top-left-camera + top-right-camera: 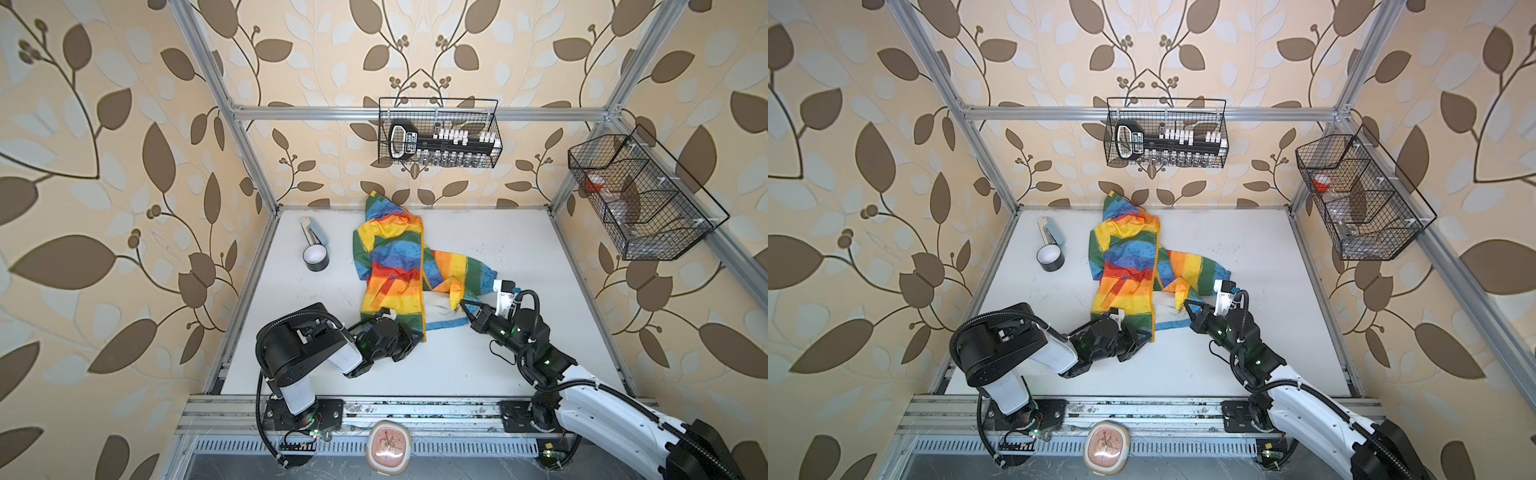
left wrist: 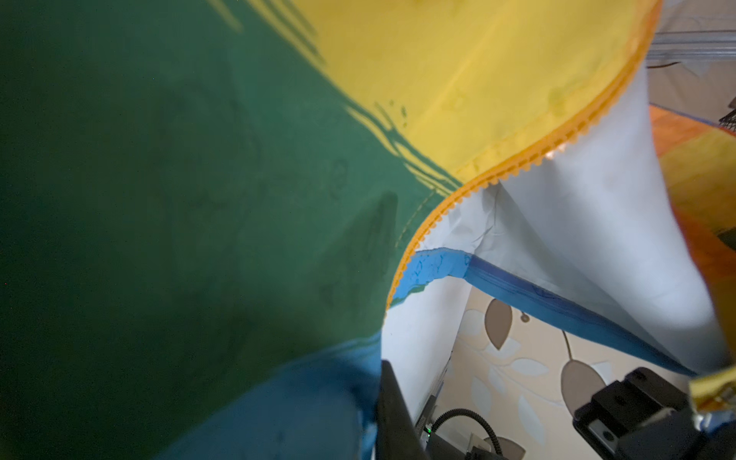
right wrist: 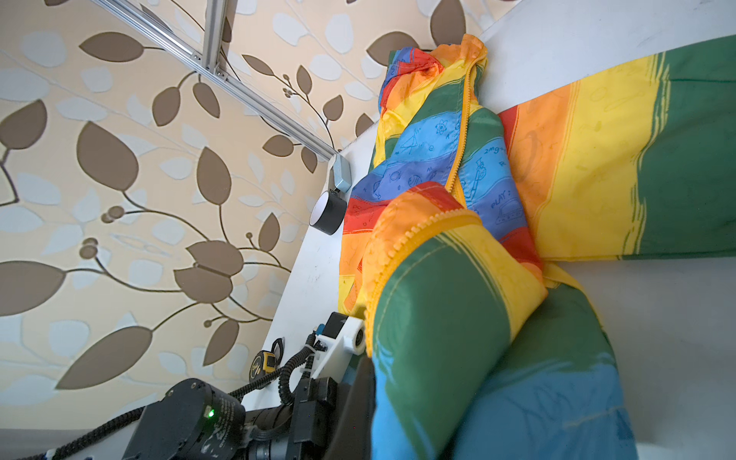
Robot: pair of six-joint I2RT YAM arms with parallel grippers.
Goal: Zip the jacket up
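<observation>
Both top views look steeply down from high above the front edge, sharing nearly the whole counter. The left wrist camera sits almost against the jacket; the right wrist camera looks along it, close.

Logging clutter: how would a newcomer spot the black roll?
In a top view, find the white table, far left corner. The roll lies left of the jacket, just in front of a pale blue tool. It alone is a black ring, white inside.
</observation>
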